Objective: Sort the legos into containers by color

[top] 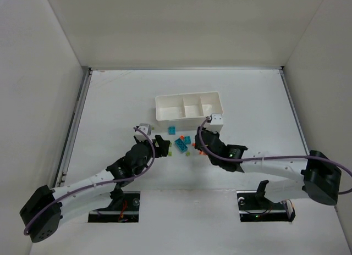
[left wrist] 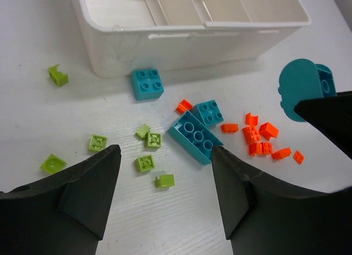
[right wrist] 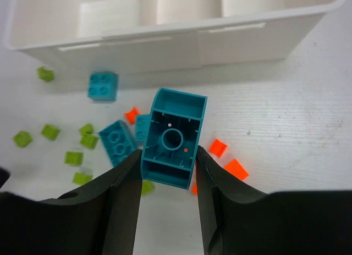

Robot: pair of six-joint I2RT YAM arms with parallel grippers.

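Observation:
The white tray (top: 190, 118) with three compartments stands at the table's middle back; all three look empty. Teal, lime green and orange legos lie scattered in front of it. My right gripper (right wrist: 167, 166) is shut on a teal brick (right wrist: 174, 137), hollow underside towards the camera, held above the orange bricks (right wrist: 226, 161). That brick also shows in the left wrist view (left wrist: 302, 89). My left gripper (left wrist: 165, 175) is open and empty above the lime green bricks (left wrist: 145, 162), with a long teal brick (left wrist: 195, 136) by its right finger. A square teal brick (left wrist: 147, 83) lies against the tray wall.
White walls close the table on the left, back and right. The two grippers (top: 160, 146) (top: 200, 138) stand close together on either side of the brick pile, just in front of the tray.

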